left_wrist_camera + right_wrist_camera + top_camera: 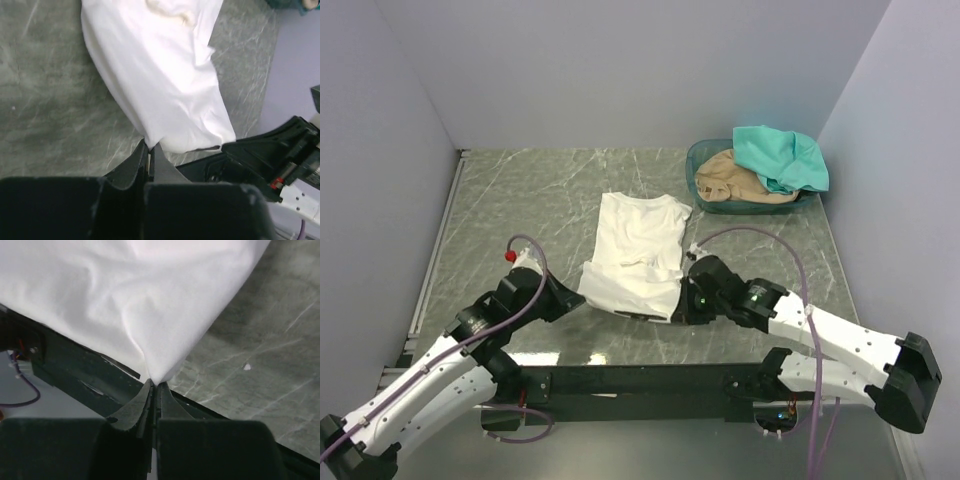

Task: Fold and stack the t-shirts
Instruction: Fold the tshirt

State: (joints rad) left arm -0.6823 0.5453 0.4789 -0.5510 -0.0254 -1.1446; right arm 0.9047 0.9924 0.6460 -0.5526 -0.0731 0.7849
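The white t-shirt [638, 250] lies lengthwise on the table's middle, its near hem lifted. My left gripper [582, 290] is shut on the hem's near left corner; in the left wrist view the cloth [160, 85] runs up from the closed gripper [150, 147]. My right gripper [682, 300] is shut on the near right corner; in the right wrist view the cloth [140, 305] rises from the closed gripper [155, 384]. The teal t-shirt [780, 157] and the tan t-shirt [735, 180] lie bunched in the basket at the back right.
The round translucent green basket [698, 165] stands at the back right by the wall. Grey walls close in the marbled table [520, 200] on three sides. A black bar [640, 378] runs along the near edge between the arm bases.
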